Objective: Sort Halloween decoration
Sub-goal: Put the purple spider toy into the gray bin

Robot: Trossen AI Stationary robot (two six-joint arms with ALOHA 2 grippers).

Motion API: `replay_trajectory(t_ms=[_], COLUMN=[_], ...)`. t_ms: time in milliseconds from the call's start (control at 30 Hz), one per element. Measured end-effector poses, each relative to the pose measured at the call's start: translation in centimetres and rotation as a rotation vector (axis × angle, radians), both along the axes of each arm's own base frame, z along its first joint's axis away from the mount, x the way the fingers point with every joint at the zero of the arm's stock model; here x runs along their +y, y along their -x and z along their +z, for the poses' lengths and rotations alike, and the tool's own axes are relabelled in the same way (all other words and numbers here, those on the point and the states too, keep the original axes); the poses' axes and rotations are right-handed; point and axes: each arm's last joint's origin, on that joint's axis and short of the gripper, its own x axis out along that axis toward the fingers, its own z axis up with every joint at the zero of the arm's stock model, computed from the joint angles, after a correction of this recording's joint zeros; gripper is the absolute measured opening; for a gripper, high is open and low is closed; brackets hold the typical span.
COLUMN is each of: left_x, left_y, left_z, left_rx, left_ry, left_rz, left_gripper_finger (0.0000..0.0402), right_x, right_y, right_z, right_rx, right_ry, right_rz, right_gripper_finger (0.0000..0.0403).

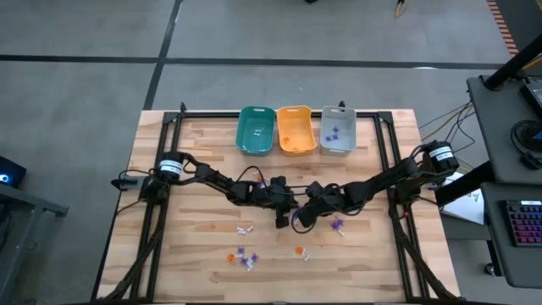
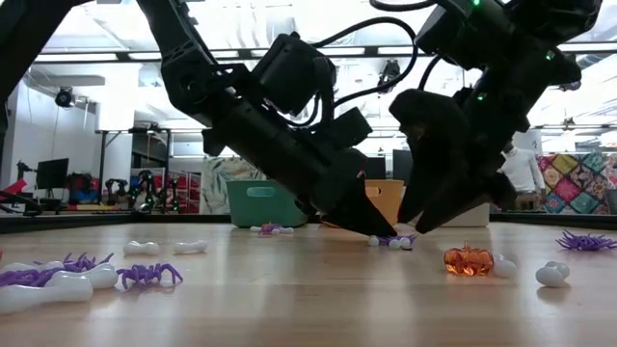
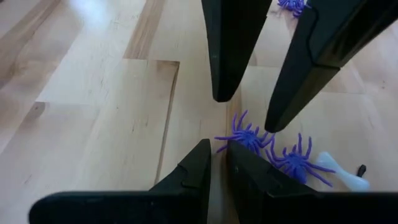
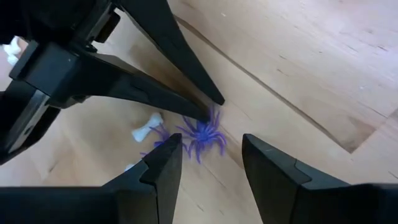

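Observation:
Both arms meet over the table's middle. A small purple spider (image 4: 202, 134) (image 3: 249, 137) lies flat on the wood, with a second purple spider (image 3: 297, 160) and a white bone (image 3: 342, 174) close beside it. My left gripper (image 3: 219, 149) (image 1: 284, 219) slants down, open by only a narrow gap, with its tips (image 4: 213, 109) at the spider's edge. My right gripper (image 4: 210, 142) (image 1: 302, 218) is open and points down from the opposite side. Its fingers stand on either side of the same spider, apart from it. My left gripper has its fingertips (image 4: 209, 117) right at the purple spider's outer legs (image 4: 211, 123), slanting down from the table's left. I cannot tell whether they touch it. The spider lies flat on the table, ahead of the tips and not between them.
At the far edge stand a teal bin (image 1: 256, 130), an orange bin (image 1: 295, 130) and a grey bin (image 1: 337, 131), each holding a few trinkets. More trinkets lie on the near half: white bones (image 1: 246, 230), an orange pumpkin (image 2: 468, 260), purple spiders (image 1: 246, 257) (image 1: 337, 224).

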Motion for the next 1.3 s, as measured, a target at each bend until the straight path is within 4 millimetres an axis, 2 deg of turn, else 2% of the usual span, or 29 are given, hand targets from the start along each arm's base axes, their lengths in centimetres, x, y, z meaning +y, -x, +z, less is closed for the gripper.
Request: replay_trajectory(t_ms=[267, 467, 600, 900, 1300], left_x=[0.0, 0.0, 0.0, 0.0, 0.1], left_y=[0.0, 0.0, 0.0, 0.0, 0.6], left_z=[-0.1, -0.1, -0.1, -0.1, 1.7], left_rx=[0.002, 0.001, -0.001, -0.003, 0.026], left_ry=[0.004, 0.005, 0.009, 0.015, 0.001], left_rz=[0.006, 0.011, 0.013, 0.018, 0.010], left_gripper_finger=[0.0036, 0.0036, 0.0036, 0.0036, 0.0036], right_x=[0.1, 0.2, 0.2, 0.2, 0.1], right_y=[-0.5, -0.9, -0.9, -0.9, -0.5], right_z=[-1.8, -2.0, -2.0, -2.0, -1.1], right_rx=[0.011, -0.007, -0.007, -0.007, -0.012], right_ry=[0.010, 0.000, 0.004, 0.011, 0.042], right_rz=[-0.002, 0.015, 0.020, 0.033, 0.062], right_gripper_finger=[0.0160, 0.0157, 0.0128, 0.0017, 0.0009])
